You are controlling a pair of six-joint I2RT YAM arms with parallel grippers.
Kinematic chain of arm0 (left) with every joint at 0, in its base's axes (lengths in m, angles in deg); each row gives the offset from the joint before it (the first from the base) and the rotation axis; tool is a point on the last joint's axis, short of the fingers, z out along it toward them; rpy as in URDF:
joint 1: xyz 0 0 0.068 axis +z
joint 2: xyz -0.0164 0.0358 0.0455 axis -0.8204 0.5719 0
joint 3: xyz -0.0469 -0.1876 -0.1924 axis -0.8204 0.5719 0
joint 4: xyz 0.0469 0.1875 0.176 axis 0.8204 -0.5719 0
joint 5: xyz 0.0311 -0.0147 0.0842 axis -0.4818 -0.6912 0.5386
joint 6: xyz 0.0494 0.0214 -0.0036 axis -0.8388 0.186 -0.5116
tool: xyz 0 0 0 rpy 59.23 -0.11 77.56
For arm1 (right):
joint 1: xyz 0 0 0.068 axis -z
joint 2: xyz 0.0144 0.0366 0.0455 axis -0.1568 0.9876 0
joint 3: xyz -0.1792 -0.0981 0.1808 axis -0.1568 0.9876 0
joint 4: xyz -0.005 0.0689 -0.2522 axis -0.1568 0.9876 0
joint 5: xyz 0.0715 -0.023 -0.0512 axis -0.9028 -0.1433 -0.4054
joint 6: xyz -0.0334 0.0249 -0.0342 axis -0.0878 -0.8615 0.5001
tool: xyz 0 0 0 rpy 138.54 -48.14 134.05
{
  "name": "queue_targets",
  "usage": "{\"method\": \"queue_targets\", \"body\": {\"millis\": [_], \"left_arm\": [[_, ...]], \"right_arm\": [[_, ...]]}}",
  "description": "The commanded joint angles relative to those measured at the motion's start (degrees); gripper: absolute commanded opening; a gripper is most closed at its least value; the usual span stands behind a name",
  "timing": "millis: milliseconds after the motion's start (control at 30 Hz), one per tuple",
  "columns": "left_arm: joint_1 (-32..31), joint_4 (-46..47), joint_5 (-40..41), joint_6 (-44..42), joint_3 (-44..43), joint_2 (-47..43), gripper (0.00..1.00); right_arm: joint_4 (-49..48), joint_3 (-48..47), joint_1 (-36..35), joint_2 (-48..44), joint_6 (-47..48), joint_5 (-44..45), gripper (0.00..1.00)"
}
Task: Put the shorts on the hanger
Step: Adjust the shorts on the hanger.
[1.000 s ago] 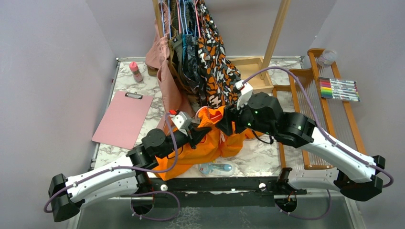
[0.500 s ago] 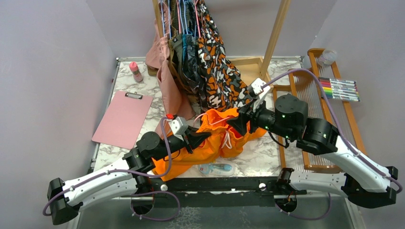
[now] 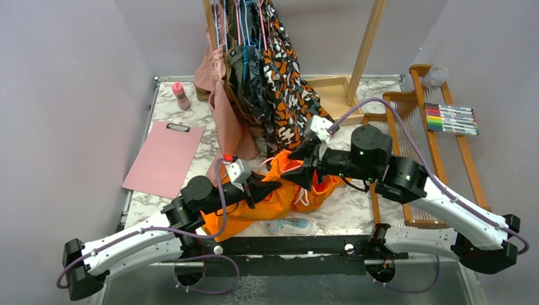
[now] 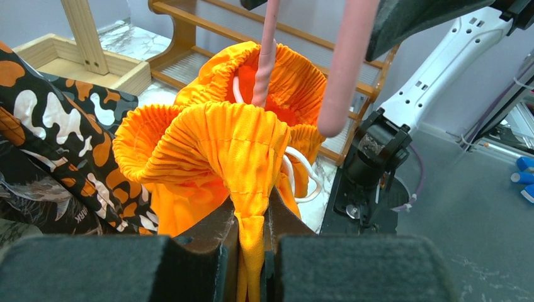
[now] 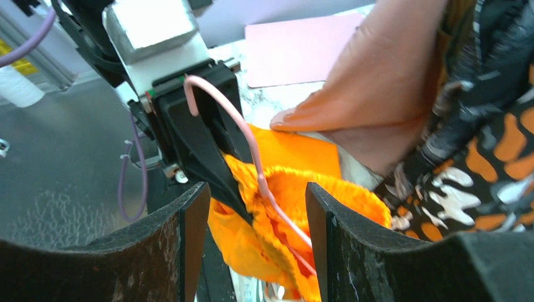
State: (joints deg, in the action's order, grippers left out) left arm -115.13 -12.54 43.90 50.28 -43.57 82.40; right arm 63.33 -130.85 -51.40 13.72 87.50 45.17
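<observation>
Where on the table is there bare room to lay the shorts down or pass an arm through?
Bare marble: the strip between the shorts and the wooden rack, and the back-left patch bordered by the pink bottle, the clipboard and the hanging clothes. Crowded: the centre, where the left gripper, right gripper and hanger meet right by those clothes.

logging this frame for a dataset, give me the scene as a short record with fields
shorts: bright orange fabric shorts with gathered waistband, bunched up
hanger: thin pink wire hanger, one wire dipping into the waist opening
left jaws: shut on a fold of the shorts
right jaws: apart, hanger wire between them
behind: orange-black-white patterned garment, hanging
</observation>
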Motion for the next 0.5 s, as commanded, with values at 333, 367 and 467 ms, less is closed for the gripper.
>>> {"method": "queue_targets", "body": {"millis": [333, 367, 467], "left_arm": [[0.2, 0.2, -0.9, -0.9, -1.1, -1.5, 0.01], [0.2, -0.4, -0.8, -0.9, -1.2, -1.8, 0.05], [0.2, -2.3, -0.5, -1.2, -1.3, -3.0, 0.16]], "right_arm": [[-13.3, 1.8, -0.4, 5.6, -0.2, -4.4, 0.11], [-13.3, 2.1, -0.3, 5.4, -0.2, -3.2, 0.03], [-13.7, 2.7, -0.4, 4.2, 0.1, -0.2, 0.01]]}}
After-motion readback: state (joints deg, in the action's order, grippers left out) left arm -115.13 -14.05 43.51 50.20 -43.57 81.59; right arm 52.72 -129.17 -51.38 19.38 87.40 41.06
